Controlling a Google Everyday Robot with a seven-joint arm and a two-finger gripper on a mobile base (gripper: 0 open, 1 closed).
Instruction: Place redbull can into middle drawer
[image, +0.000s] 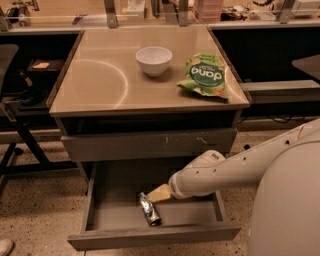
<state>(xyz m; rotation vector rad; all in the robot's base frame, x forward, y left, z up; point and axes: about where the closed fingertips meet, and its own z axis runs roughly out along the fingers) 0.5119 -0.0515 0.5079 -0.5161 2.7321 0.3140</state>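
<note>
The redbull can (149, 209) lies on its side on the grey floor of the open middle drawer (112, 212), near the drawer's middle. My gripper (158, 194) reaches down into the drawer from the right, just above and to the right of the can, its tan tip next to the can's far end. I cannot see whether it still touches the can. My white arm (225, 172) crosses over the drawer's right side.
The closed grey drawer front with orange scuffs (145, 145) sits just above the open drawer. A white bowl (153, 60) and a green snack bag (204, 75) are on the tabletop (100, 80). A dark chair (12, 100) stands at the left.
</note>
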